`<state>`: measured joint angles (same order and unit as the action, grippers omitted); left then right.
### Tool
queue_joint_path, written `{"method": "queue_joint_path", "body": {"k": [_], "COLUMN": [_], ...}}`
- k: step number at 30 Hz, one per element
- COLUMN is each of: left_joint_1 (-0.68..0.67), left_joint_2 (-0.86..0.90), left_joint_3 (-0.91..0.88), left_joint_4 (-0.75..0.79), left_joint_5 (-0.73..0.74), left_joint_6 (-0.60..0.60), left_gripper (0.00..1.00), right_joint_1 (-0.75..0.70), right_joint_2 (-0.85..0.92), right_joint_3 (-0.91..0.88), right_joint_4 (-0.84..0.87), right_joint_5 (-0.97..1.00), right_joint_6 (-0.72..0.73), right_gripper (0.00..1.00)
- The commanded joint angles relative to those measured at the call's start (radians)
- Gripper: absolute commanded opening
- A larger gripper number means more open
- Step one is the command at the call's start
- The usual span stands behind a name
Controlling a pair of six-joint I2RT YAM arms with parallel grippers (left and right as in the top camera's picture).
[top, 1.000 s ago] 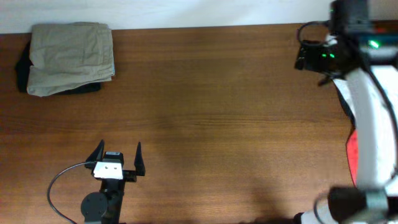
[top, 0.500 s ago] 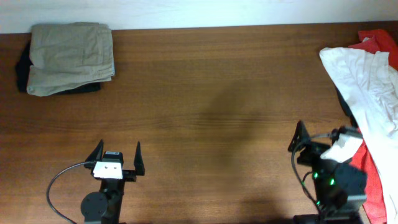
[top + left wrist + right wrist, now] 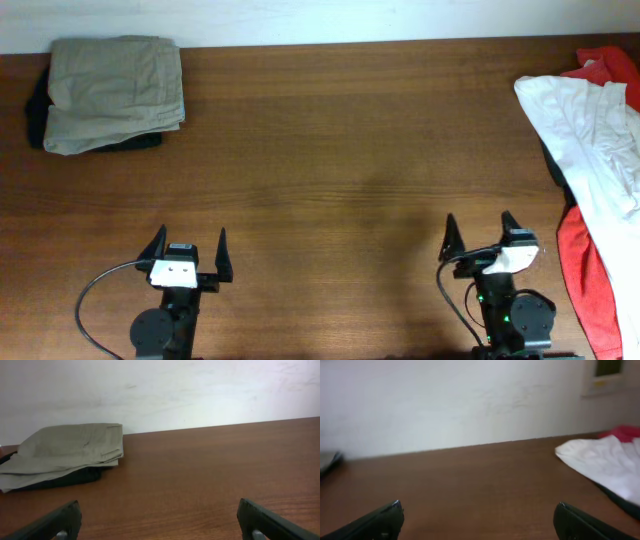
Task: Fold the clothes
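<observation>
We have both claws parked at the near edge of the brown wood-grain table (image 3: 330, 180), and both are released. The left claw (image 3: 189, 243) and the right claw (image 3: 478, 232) each stand with fingers spread wide and nothing between them, as the wrist views confirm. Far ahead of the left claw and off to its left sit the folded light khaki cotton shorts (image 3: 115, 88), squared up on top of a black cloth garment (image 3: 36, 112) that peeks out beneath. We judge that stack finished. The work to be done lies by the right claw: the crumpled white cloth garment (image 3: 590, 130) is sprawled ahead of it and to its right, well apart from its fingers. Its long axis runs from the far edge back toward us, roughly parallel to the way the claw points. The loose red cloth garment (image 3: 583, 275) lies under it, showing just to the right of the right claw and again at the far corner. A dark strip (image 3: 550, 160) also shows under the white cloth's inner edge, and we cannot tell what it is. The right arm is clearly nearer, so we reckon the next move is its own. It should reach forward and rightward to the white garment's near-left edge and draw it onto the bare wood between the claws, where the left claw can help.
</observation>
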<state>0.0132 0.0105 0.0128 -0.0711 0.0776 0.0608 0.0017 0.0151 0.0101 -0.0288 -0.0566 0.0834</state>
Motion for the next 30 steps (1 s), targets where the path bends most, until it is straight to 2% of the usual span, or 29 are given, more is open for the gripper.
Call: {"method": "queue_joint_path", "body": {"k": [1, 30], "left_joint_1": [0.0, 0.0], "left_joint_2": [-0.005, -0.005], "left_joint_3": [-0.004, -0.004], "left_joint_4": [-0.004, -0.004], "left_joint_5": [0.004, 0.003], "left_joint_6": [0.011, 0.011], "left_gripper": [0.99, 0.99], "right_joint_1": [0.005, 0.005], "right_joint_2": [-0.012, -0.012], "right_joint_3": [-0.005, -0.005], "right_joint_4": [-0.042, -0.042], "right_joint_5": [-0.06, -0.041], "right_joint_6": [-0.103, -0.103], "right_gripper": [0.99, 0.99]}}
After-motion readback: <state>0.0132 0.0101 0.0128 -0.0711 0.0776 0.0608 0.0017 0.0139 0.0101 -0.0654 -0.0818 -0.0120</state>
